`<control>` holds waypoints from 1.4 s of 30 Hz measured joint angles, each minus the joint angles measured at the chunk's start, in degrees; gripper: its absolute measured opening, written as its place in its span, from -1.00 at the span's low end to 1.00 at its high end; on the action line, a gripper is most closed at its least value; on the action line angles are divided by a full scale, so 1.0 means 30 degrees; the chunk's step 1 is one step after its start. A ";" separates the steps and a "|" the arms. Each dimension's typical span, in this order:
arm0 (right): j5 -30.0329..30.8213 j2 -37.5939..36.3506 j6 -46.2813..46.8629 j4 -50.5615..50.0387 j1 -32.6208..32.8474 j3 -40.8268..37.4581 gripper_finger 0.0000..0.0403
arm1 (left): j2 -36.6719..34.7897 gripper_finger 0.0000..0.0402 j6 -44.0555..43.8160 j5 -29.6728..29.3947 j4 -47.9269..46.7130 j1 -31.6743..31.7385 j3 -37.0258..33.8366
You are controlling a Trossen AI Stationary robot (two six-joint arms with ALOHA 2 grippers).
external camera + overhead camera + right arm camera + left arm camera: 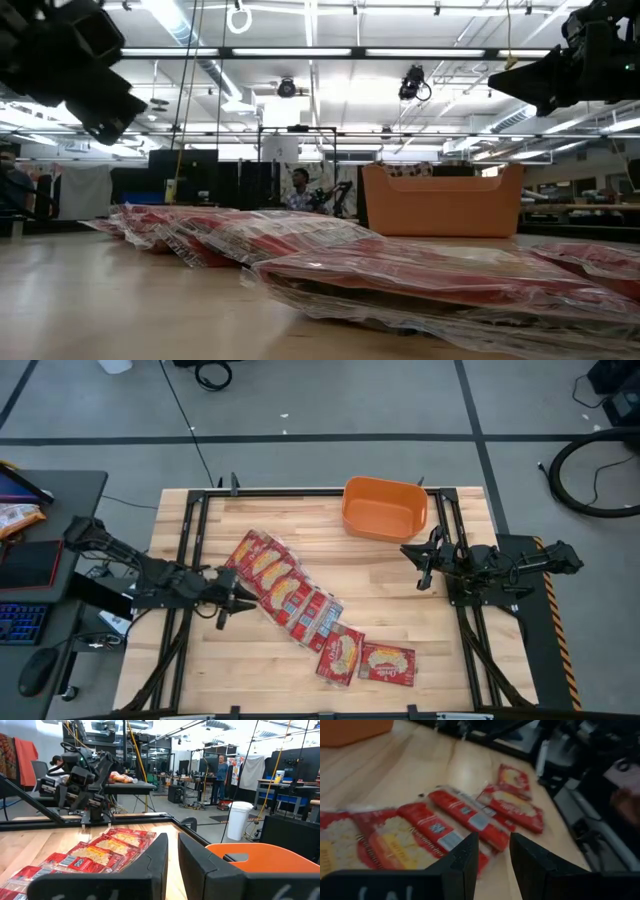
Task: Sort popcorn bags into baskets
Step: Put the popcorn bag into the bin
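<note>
Several red foil popcorn bags (295, 600) lie flat on the wooden table in an overlapping row that runs from centre-left toward the near edge; two lie apart at the near end (365, 658). They also show in the low view (300, 240) and in both wrist views (445, 827) (100, 852). The orange tub (385, 530) (440, 200) (265, 857) stands near the far edge with nothing in it. My left gripper (238, 603) (494, 857) hovers above the row's left side, fingers a little apart. My right gripper (420, 567) (173, 855) hovers on the near side of the tub, fingers narrowly apart.
Black frame rails (190, 560) (465, 620) run along the table's left and right sides. A desk to the left holds a keyboard and a crinkled orange snack bag (20, 515). Bare wood lies between the bags and the tub. People stand in the room behind (220, 770).
</note>
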 joint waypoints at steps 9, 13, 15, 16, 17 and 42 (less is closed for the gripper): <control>0.0000 -0.0005 -0.0005 0.0005 0.0000 0.0000 -0.76 | 0.3868 -0.42 -0.0917 0.0960 0.0026 0.2351 0.1773; 0.0000 -0.0002 -0.0015 0.0312 0.0000 0.0000 -0.76 | 0.5344 -0.42 -0.1078 0.1629 -0.0002 0.3304 0.2443; 0.0000 0.0000 -0.0022 0.0607 0.0000 0.0003 -0.76 | 0.5947 -0.42 -0.1010 0.2183 0.0000 0.3866 0.2733; 0.0000 0.0000 -0.0022 0.0863 0.0000 0.0000 -0.76 | 0.6295 -0.42 -0.0793 0.2553 0.0000 0.4213 0.2885; -0.0006 0.0000 -0.0016 0.1178 0.0000 0.0000 -0.76 | 0.6605 -0.42 -0.0716 0.2918 0.0000 0.4570 0.3009; -0.1666 0.4031 0.3081 0.6467 0.0000 0.0003 -0.76 | 1.3848 -0.42 0.3487 0.8592 -0.1227 0.8033 0.7187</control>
